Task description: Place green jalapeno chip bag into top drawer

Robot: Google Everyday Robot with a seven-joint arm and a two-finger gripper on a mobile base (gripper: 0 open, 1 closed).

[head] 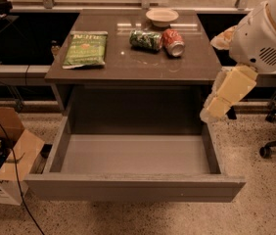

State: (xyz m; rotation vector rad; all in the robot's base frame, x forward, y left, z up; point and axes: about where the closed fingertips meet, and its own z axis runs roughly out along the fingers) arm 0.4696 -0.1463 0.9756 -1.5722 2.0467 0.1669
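**A:** Where's the green jalapeno chip bag (pixel 85 48)?

**B:** Flat on the left half of the worktop (pixel 133 70), well apart from the green can (pixel 145 39), the red can (pixel 173 42) and the bowl (pixel 162 16). The top drawer (pixel 133 186) stands pulled out below.

**A:** And the pincer (pixel 212 112)?

**B:** It hangs by the cabinet's right side, high above the drawer's right wall, with the arm angled down and inward. It holds nothing. It's open.

**A:** Best approach?

**B:** I'd move over the worktop's edge, cross left clear of the cans, and descend on the bag's middle.
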